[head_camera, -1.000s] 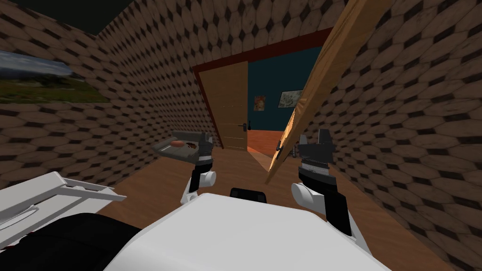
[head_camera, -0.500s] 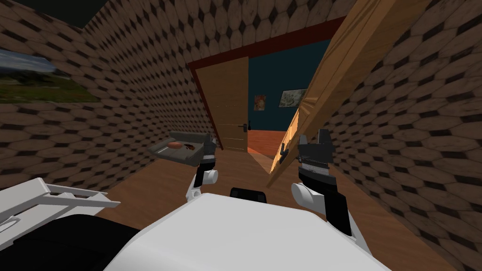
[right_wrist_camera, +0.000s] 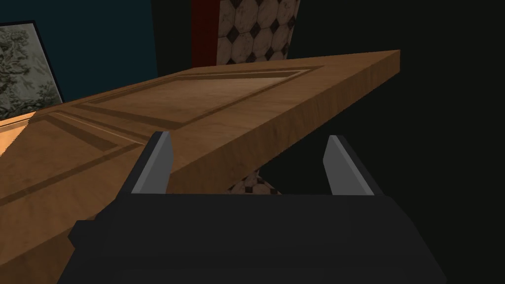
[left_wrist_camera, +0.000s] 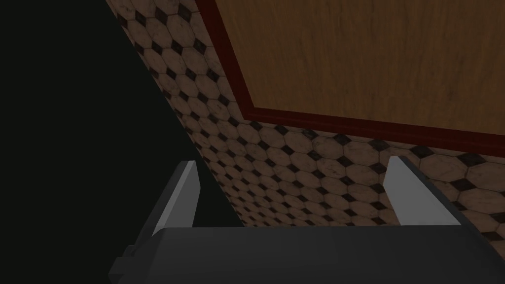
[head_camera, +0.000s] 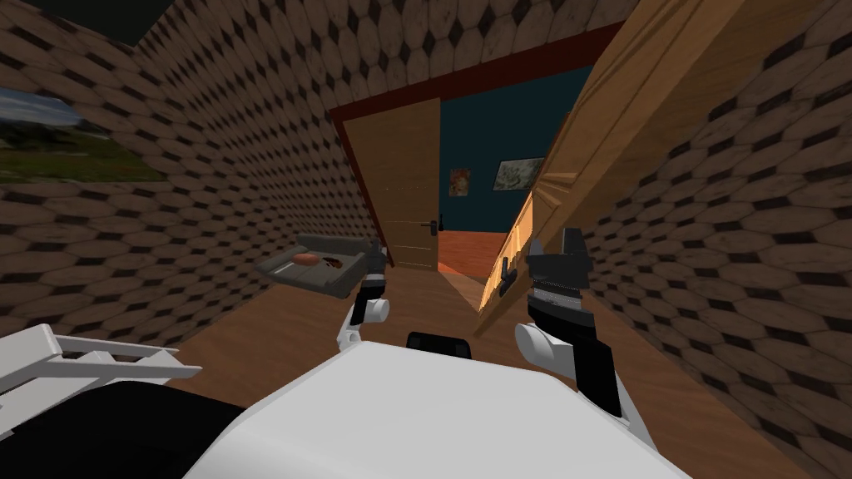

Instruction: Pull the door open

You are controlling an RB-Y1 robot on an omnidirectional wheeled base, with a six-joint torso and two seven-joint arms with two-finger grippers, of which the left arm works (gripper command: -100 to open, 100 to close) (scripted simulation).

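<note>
Head view: door stands partly open; my right tool released by its edge, left tool too.

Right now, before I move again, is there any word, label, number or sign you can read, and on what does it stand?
No readable text anywhere.
Small reddish poster on the blue wall past the doorway: too small to tell if it carries words.
Framed picture beside it: a drawing, no lettering visible.
Landscape picture on the left wall: no lettering.
Near wooden door and its dark handle: no label.
</note>
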